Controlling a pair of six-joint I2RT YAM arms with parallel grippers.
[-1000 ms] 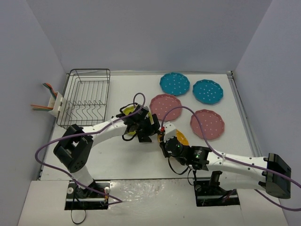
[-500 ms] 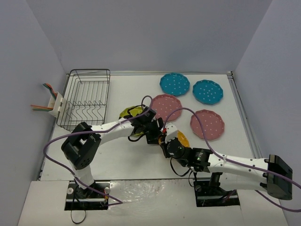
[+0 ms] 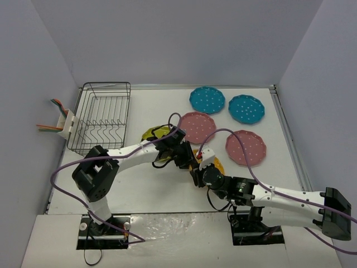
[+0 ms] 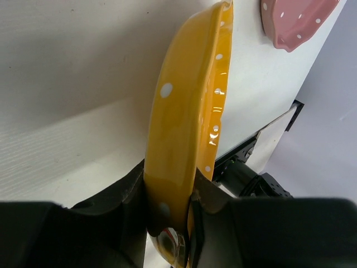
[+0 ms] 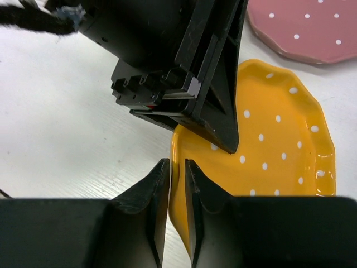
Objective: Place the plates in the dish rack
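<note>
The orange plate [image 3: 218, 166] is between both grippers, just in front of the left pink plate [image 3: 196, 127]. My left gripper [image 3: 187, 159] is shut on its rim; in the left wrist view the orange plate [image 4: 189, 111] stands on edge between the left gripper's [image 4: 170, 192] jaws. My right gripper [image 3: 197, 175] is letting go of the orange plate's [image 5: 279, 145] near rim, and the right gripper's [image 5: 176, 167] jaws sit on either side of it. The yellow-green plate [image 3: 152, 134] is partly hidden under the left arm. The black wire dish rack [image 3: 100, 117] stands at the far left with no plates in it.
Two teal plates [image 3: 207, 99] [image 3: 246, 108] lie at the back right. A second pink plate [image 3: 245, 147] lies right of the grippers; a pink plate [image 5: 312, 28] also shows in the right wrist view. A white holder [image 3: 67, 124] hangs on the rack's left side. Grey walls enclose the table.
</note>
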